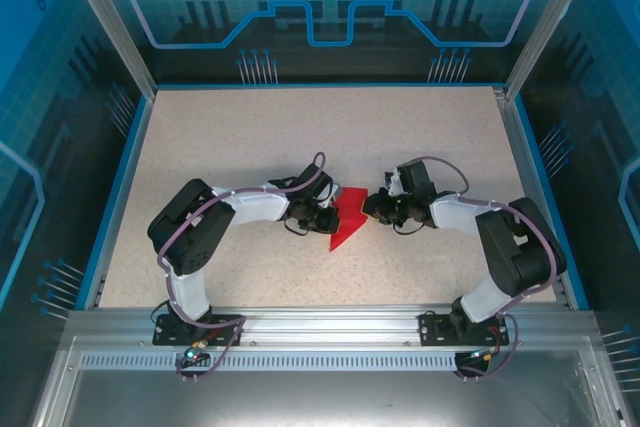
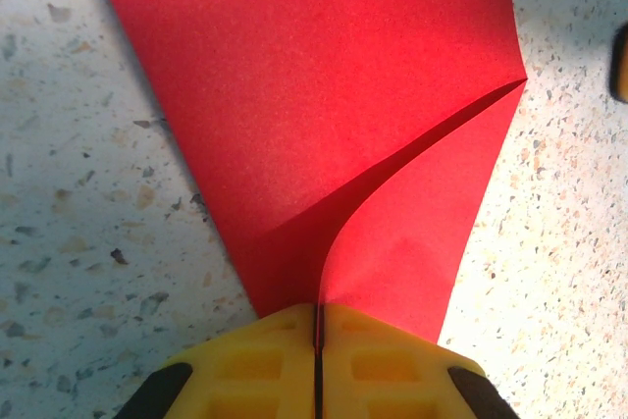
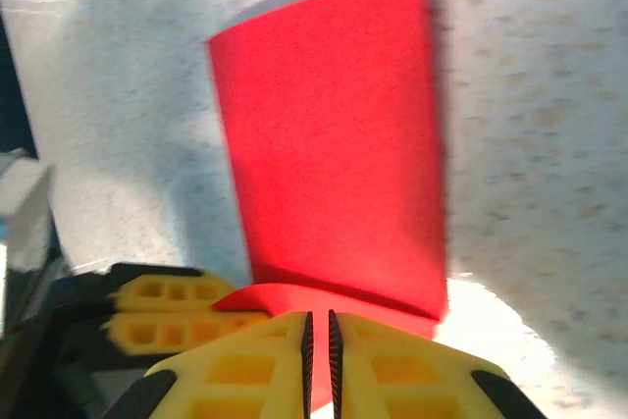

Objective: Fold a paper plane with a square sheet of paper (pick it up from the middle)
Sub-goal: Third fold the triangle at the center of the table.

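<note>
The square sheet of paper (image 1: 348,223) is bright red and creased into a pointed wedge, lying mid-table between both grippers. My left gripper (image 1: 325,217) is at its left side. In the left wrist view the yellow jaws (image 2: 318,326) are shut on the paper's (image 2: 324,95) near edge, where a folded flap curls up. My right gripper (image 1: 372,209) is at the paper's right side. Its jaws (image 3: 319,340) stand almost together with the paper (image 3: 334,144) beneath them. The left gripper's yellow fingers (image 3: 162,316) show beside the curled edge.
The speckled beige table (image 1: 250,137) has a blue rim (image 1: 118,187) on the left, back and right. An aluminium rail (image 1: 320,322) carries both arm bases at the near edge. Slanted metal posts (image 1: 110,17) rise at the back corners.
</note>
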Available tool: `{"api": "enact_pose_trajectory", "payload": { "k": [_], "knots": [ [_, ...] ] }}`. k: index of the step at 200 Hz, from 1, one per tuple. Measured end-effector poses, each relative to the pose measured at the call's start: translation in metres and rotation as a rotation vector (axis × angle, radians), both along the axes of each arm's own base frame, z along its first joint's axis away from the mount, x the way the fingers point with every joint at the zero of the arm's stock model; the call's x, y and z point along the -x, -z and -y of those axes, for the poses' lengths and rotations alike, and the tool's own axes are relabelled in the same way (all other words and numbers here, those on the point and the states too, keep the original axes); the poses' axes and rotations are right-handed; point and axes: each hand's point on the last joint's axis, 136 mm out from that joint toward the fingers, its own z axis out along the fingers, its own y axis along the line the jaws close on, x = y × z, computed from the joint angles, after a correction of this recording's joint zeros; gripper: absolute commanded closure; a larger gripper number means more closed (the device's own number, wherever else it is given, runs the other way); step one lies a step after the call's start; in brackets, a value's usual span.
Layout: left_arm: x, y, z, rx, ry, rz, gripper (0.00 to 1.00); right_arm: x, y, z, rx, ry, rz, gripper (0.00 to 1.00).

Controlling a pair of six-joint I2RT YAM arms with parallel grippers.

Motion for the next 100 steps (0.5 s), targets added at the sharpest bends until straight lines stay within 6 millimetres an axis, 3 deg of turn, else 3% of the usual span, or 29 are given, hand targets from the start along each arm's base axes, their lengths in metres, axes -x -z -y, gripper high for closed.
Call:
{"api": "enact_pose_trajectory", "payload": {
  "k": [56, 100],
  "knots": [
    [0.0, 0.0, 0.0, 0.0, 0.0, 0.0, 0.92, 0.027, 0.012, -0.038, -0.005, -0.089, -0.048, 0.88],
    [0.0, 0.0, 0.0, 0.0, 0.0, 0.0, 0.92, 0.038, 0.023, -0.043, -0.01, -0.078, -0.071, 0.87]
  ]
}}
